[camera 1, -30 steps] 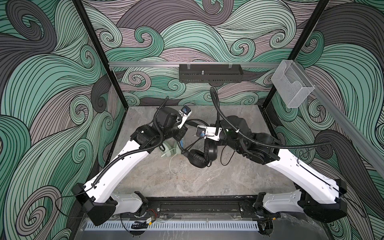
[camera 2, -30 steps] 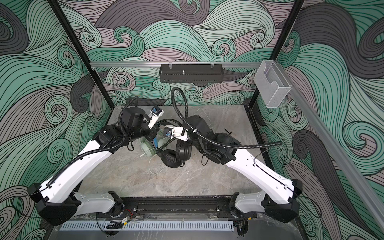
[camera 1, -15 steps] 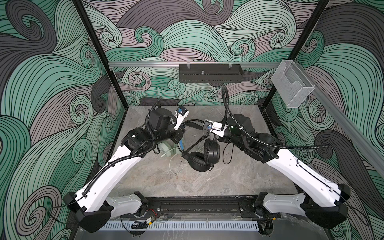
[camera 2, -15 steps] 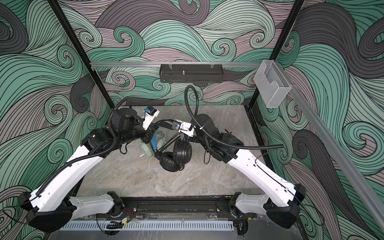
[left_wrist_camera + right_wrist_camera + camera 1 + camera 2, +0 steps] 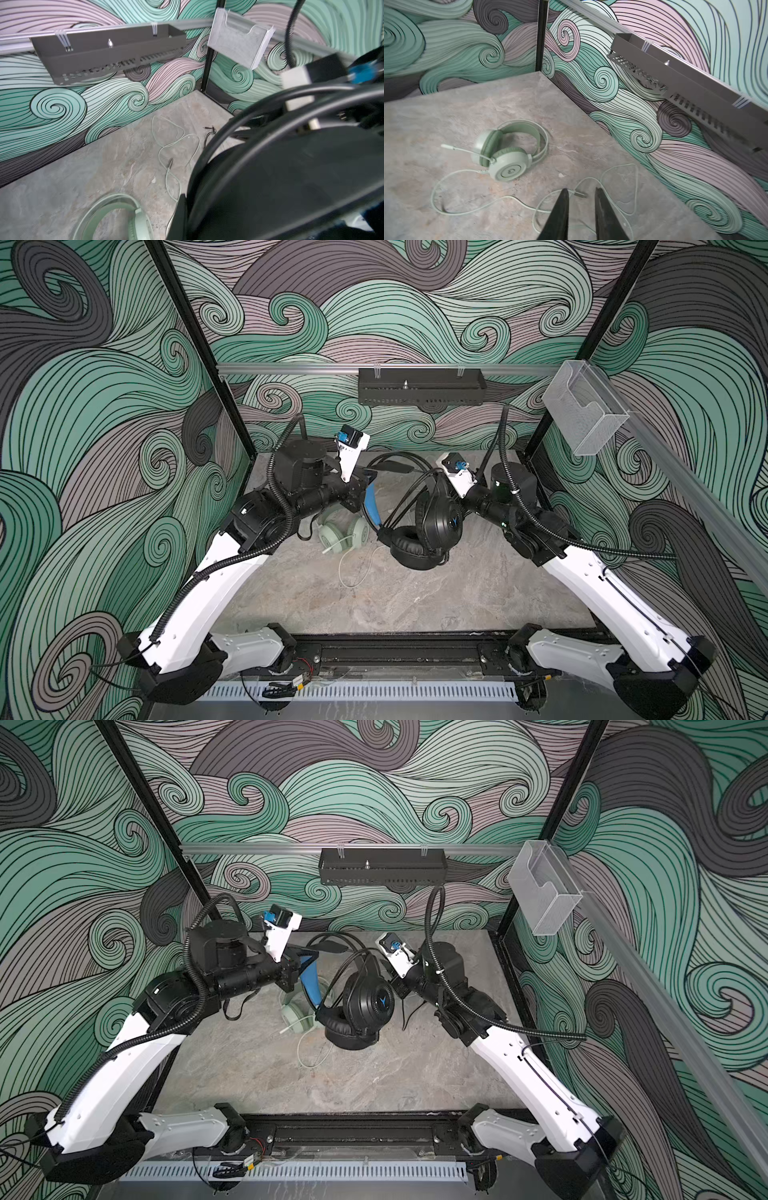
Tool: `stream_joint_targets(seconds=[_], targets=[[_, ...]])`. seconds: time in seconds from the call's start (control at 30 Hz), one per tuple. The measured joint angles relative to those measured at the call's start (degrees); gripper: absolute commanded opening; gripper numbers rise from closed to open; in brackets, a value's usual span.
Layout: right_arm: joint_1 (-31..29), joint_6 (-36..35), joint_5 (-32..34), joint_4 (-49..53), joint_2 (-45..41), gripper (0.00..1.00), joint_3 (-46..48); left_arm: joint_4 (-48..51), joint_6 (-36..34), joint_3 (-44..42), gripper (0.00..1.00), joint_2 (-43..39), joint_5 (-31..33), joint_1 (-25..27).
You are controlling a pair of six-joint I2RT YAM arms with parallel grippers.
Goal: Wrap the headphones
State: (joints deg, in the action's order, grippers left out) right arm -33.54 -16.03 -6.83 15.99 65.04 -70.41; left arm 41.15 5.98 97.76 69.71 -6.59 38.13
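The black headphones (image 5: 436,522) hang in the air mid-table, blue inner headband (image 5: 371,502) up. My left gripper (image 5: 365,485) is shut on that headband; in the left wrist view the black headset (image 5: 291,176) fills the frame beside one finger (image 5: 178,218). Black cable loops (image 5: 395,458) run over and around the band. The mint-green headphones (image 5: 340,533) lie flat on the table, white cable (image 5: 467,174) loose beside them. My right gripper (image 5: 581,189) is open and holds nothing, above the white cable's plug (image 5: 580,194). In both top views the black ear cup hides its fingertips.
A black tray (image 5: 422,387) hangs on the back rail, and a silver-grey mesh holder (image 5: 584,414) sits on the right wall. Patterned walls close in three sides. The black cable's plug end (image 5: 211,131) lies on the stone tabletop (image 5: 415,601).
My right gripper has opened beside the black headphones. My left gripper has carried the headset up and toward the back wall.
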Motion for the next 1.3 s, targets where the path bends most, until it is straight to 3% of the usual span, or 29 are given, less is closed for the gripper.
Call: stream_joint_targets(seconds=[0.3,0.43,0.63,0.87,1.3], targets=[[2.91,14.93,-10.73,-11.5,0.2,0.31,6.29,-0.46,6.14,13.09,0.0,5.64,-2.6,0.0],[2.93,18.49,-13.22,-14.23,0.39,0.23,9.64,-1.31,9.77,14.21,0.0,6.1,-2.4,-0.02],[2.95,20.83,-14.14,-14.99,1.66,0.17,12.76,-2.99,14.78,16.35,0.0,7.26,-2.58,-0.22],[3.02,22.58,-14.86,-16.92,2.6,0.29,14.49,-6.8,20.31,18.1,0.0,8.46,-2.99,-0.31],[3.02,27.5,-19.26,-22.29,3.08,0.2,19.71,-16.02,28.55,17.27,0.0,8.85,3.8,-0.98]])
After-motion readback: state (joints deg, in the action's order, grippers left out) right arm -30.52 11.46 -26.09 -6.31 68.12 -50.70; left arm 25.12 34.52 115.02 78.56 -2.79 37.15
